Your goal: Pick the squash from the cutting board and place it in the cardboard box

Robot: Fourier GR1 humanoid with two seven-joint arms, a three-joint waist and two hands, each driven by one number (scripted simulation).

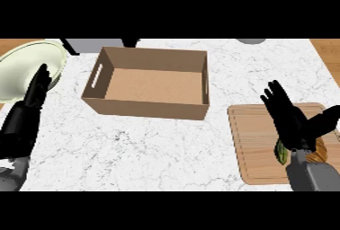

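On a white marble counter (153,143), seen steeply from above, an open cardboard box (149,83) sits toward the far middle, its brown floor bare and a slot handle cut into its left wall; at the near right lies a wooden cutting board (256,148), well apart from the box, with a stretch of veined stone between them. The robot's right hand (292,121) hangs over the board, its black fingers straight and spread, pointing away toward the far edge, with the thumb thrown out to the right; nothing is clasped in it. The squash (281,152), a small green-and-tan shape, rests on the board directly under the wrist, mostly hidden by the hand and the grey forearm that rises from the lower edge; whether the palm touches it cannot be told from this angle. A patch of darker, streaked tan shows just right of the forearm, and it cannot be told whether it belongs to the squash or to the board's grain. At the left edge the left hand (26,117) stands open and at rest, fingers together and pointing up toward a pale green bowl (30,67) that lies at the far left corner, partly over the counter's edge; the fingertips overlap the bowl's rim in the view. Beyond the box a grey object (93,44) and, farther right, a dark rounded one (251,40) are cut off by the top of the scene; warm wood flooring shows at both far corners.
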